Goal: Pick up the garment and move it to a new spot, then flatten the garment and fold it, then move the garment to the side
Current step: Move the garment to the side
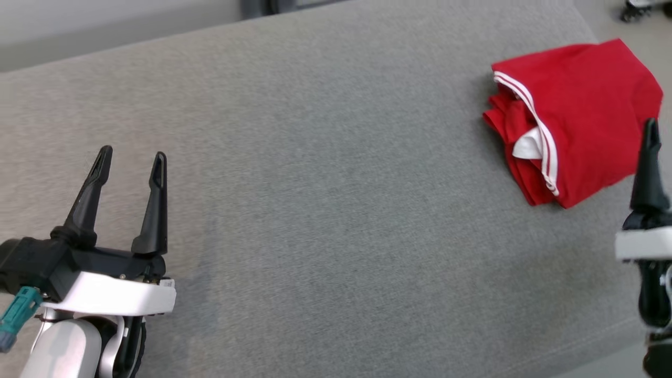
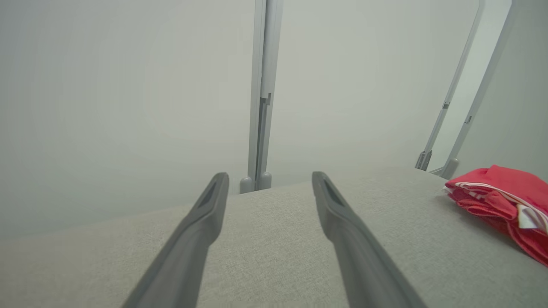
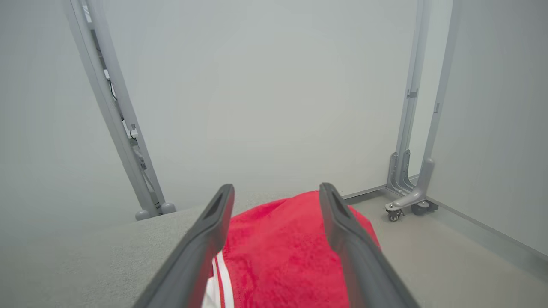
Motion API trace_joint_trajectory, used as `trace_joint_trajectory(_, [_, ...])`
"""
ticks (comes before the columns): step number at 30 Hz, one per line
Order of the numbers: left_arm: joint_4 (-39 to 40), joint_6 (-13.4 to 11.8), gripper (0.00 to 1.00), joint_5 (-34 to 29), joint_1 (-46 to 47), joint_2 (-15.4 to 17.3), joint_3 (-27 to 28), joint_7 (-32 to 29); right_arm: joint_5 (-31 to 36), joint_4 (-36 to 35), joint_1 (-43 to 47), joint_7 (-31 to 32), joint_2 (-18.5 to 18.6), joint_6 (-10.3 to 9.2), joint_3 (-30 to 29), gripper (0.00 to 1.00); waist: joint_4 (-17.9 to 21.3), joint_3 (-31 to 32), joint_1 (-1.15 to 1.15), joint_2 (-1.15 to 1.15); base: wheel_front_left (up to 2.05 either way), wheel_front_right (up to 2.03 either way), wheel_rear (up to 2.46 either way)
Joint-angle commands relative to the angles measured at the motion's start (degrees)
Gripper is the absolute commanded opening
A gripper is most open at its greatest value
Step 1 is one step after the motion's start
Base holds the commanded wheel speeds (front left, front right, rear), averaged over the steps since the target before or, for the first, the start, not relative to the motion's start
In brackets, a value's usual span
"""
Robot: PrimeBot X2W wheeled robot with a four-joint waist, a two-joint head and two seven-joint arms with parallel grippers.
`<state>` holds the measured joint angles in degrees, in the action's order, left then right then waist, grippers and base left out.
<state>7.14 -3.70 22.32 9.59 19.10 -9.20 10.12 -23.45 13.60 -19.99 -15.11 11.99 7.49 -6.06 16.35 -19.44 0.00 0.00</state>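
Note:
The garment (image 1: 583, 115) is red with white stripes and lies folded in a compact bundle at the far right of the grey cloth-covered table (image 1: 336, 210). In the right wrist view my right gripper (image 3: 276, 188) stands open well above the level of the garment (image 3: 278, 248), with red cloth showing between its spread fingers and nothing clamped. One of its fingers (image 1: 648, 173) rises at the right edge of the head view. My left gripper (image 1: 133, 153) is open and empty at the lower left, far from the garment (image 2: 501, 192), over bare table (image 2: 274, 239).
The table's right edge (image 1: 604, 31) runs just beyond the garment, with floor (image 3: 449, 256) below it. Grey metal frame posts on castors (image 3: 411, 205) stand by the pale wall, and another post (image 2: 259, 128) stands behind the table.

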Motion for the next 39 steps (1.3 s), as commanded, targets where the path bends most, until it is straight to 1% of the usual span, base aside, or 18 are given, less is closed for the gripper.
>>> trace_joint_trajectory(1, [-0.4, -0.7, 1.00, 0.6, -1.0, -0.4, 0.4, 0.7, 2.8, -4.7, 3.0, 0.8, -1.9, 0.01, -0.9, 1.00, -3.4, 3.1, 0.00, 0.00, 0.00, 0.00, 0.00])
trace_joint_trajectory(2, [-0.4, -0.7, 1.00, 0.6, -1.0, -0.4, 0.4, 0.7, 2.8, -4.7, 3.0, 0.8, -1.9, 0.01, -0.9, 1.00, -3.4, 3.1, 0.00, 0.00, 0.00, 0.00, 0.00])
trace_joint_trajectory(4, [-0.9, -1.1, 1.00, 0.7, -1.7, -0.8, 0.6, 1.2, 5.3, -9.6, 5.7, 2.4, -4.1, 0.01, -1.2, 1.00, -5.0, 4.4, 0.00, 0.00, 0.00, 0.00, 0.00])
trace_joint_trajectory(8, [-1.6, -2.1, 1.00, 0.9, -3.2, -1.5, 0.7, 2.0, 8.6, -17.4, 10.1, 6.2, -6.7, 0.01, -0.1, 1.00, -8.2, 6.6, 0.00, 0.00, 0.00, 0.00, 0.00])
trace_joint_trajectory(11, [-2.3, -2.4, 1.00, 1.1, -4.3, -2.0, 0.7, 2.5, 9.9, -21.1, 12.5, 8.6, -7.8, 0.01, 1.0, 1.00, -10.7, 8.1, 0.00, 0.00, 0.00, 0.00, 0.00])
trace_joint_trajectory(13, [-2.9, -2.6, 1.00, 0.8, -5.0, -2.1, 0.7, 2.7, 10.4, -22.4, 13.8, 9.8, -8.3, 0.01, 1.6, 1.00, -12.1, 9.2, 0.00, 0.00, 0.00, 0.00, 0.00])
trace_joint_trajectory(16, [-3.6, -2.9, 1.00, 0.5, -6.1, -2.1, 0.7, 3.1, 11.0, -23.0, 15.4, 11.2, -8.8, 0.01, 2.3, 1.00, -13.9, 10.7, 0.00, 0.00, 0.00, 0.00, 0.00])
trace_joint_trajectory(20, [-4.3, -3.2, 1.00, 0.4, -7.9, -2.2, 0.6, 3.5, 11.5, -22.2, 17.2, 12.4, -8.9, 0.01, 3.1, 1.00, -15.2, 12.6, 0.00, 0.00, 0.00, 0.00, 0.00])
trace_joint_trajectory(30, [-5.5, -3.4, 1.00, -0.4, -11.2, -2.1, -0.9, 3.2, 12.0, -18.6, 21.9, 14.0, -8.9, 0.01, 3.5, 1.00, -16.4, 17.9, 0.00, 0.00, 0.00, 0.00, 0.00])
trace_joint_trajectory(39, [-5.4, -3.7, 1.00, -0.4, -13.8, -1.7, -2.4, 1.8, 12.7, -19.9, 26.0, 16.0, -8.9, 0.01, 3.4, 1.00, -17.3, 20.7, 0.00, 0.00, 0.00, 0.00, 0.00])
